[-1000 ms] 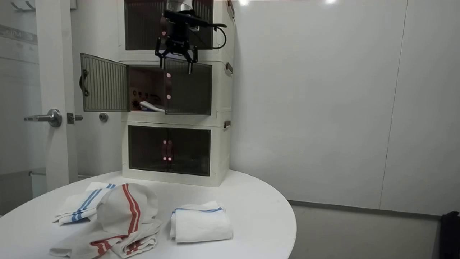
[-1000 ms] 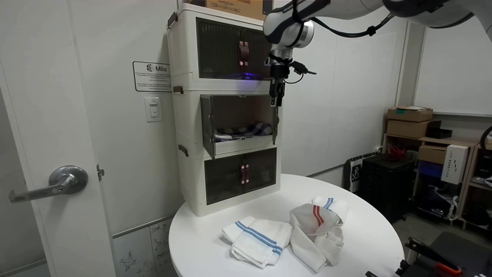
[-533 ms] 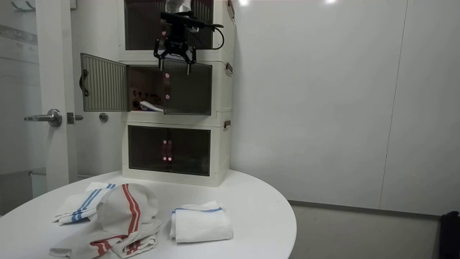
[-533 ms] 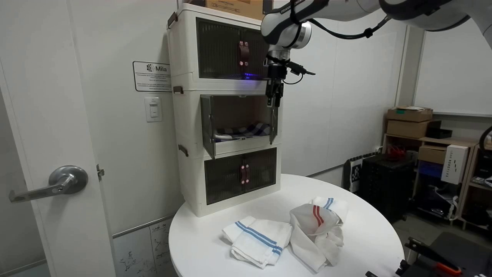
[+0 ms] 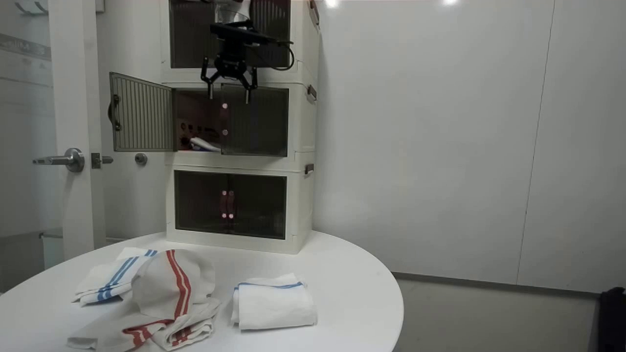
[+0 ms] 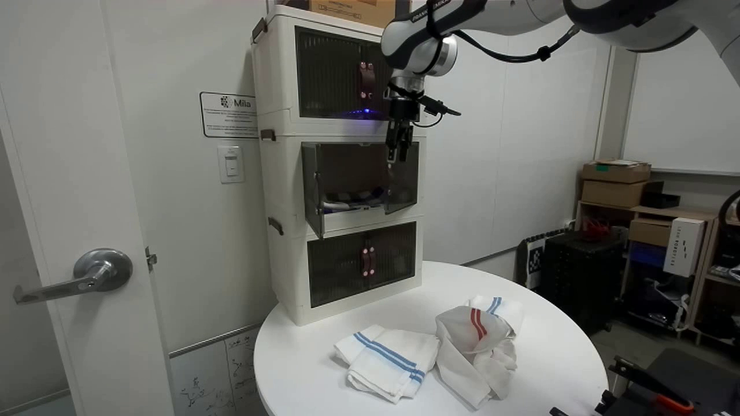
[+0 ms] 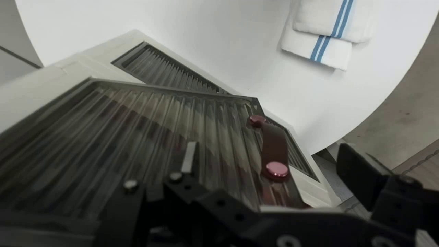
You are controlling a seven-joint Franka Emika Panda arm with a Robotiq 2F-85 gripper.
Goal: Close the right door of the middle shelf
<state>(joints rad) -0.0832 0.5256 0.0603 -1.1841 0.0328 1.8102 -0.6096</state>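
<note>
Now the right door (image 6: 404, 188) of the middle shelf (image 6: 283, 179) has swung further inward: in an exterior view its face shows where, a second ago, there was little but its edge. That suggests your closing push is working, though the door stands ajar. Your gripper (image 5: 229, 100) has moved across with it, spread wide and holding nothing, by the door's upper free corner; whether they touch cannot be told. The cabinet (image 5: 303, 210) stands at the back edge of the table (image 5: 352, 293). A wall sign (image 6: 228, 115) reads "Mila", its smaller lines illegible; your arm (image 6: 509, 17) bears "FRANKA".
</note>
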